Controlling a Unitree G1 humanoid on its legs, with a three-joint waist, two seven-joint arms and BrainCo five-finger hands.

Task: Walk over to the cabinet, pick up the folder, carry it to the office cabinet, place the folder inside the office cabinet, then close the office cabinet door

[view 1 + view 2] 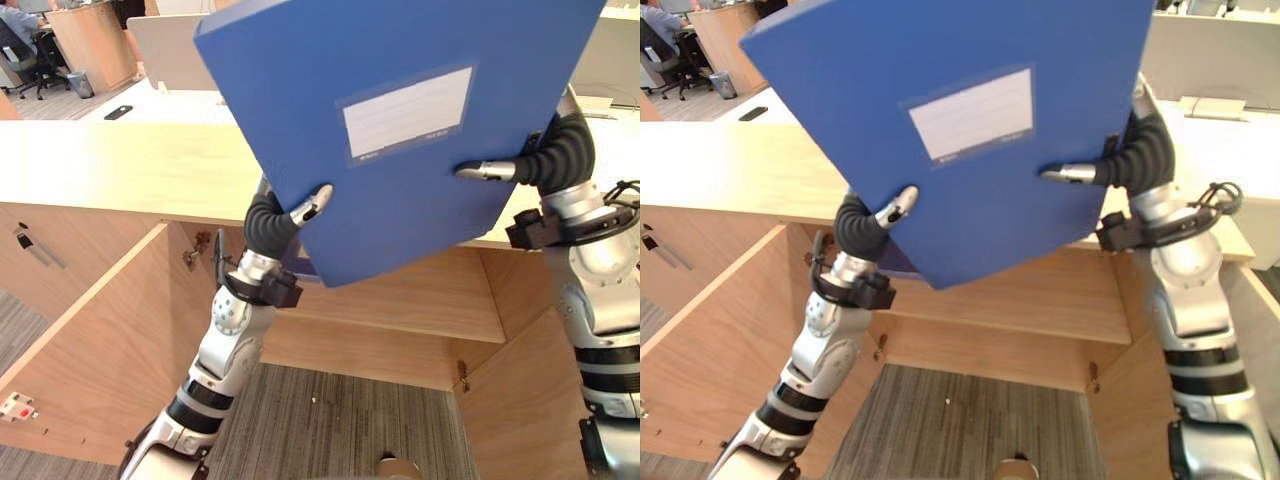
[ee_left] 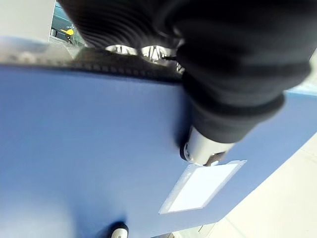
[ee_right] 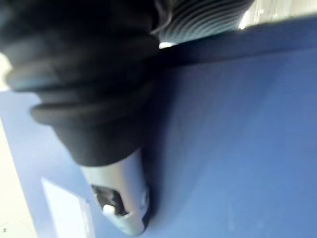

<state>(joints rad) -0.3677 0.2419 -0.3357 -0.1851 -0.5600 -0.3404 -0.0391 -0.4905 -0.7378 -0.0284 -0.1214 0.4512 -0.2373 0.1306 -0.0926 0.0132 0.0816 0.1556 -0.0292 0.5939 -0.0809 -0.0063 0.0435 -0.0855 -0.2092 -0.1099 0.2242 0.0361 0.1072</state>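
Observation:
A large blue folder (image 1: pixel 400 130) with a white label pocket (image 1: pixel 408 112) is held up in the air, tilted, above the office cabinet (image 1: pixel 390 300). My left hand (image 1: pixel 285 218) grips its lower left edge, thumb on the front face. My right hand (image 1: pixel 540 160) grips its right edge, thumb pressed on the front. In the wrist views each thumb lies on the blue cover (image 2: pixel 89 148) (image 3: pixel 237 139), and the fingers are behind the folder. The cabinet below stands open, with its left door (image 1: pixel 90 350) swung out toward me and a wooden shelf (image 1: pixel 420 305) inside.
The cabinet's light wooden top (image 1: pixel 120 160) runs across the view. A right door (image 1: pixel 520 400) also stands open. Grey carpet (image 1: pixel 330 420) lies in front. A closed cabinet front (image 1: pixel 40 250) is at the left. Desks and a seated person (image 1: pixel 20 30) are far back left.

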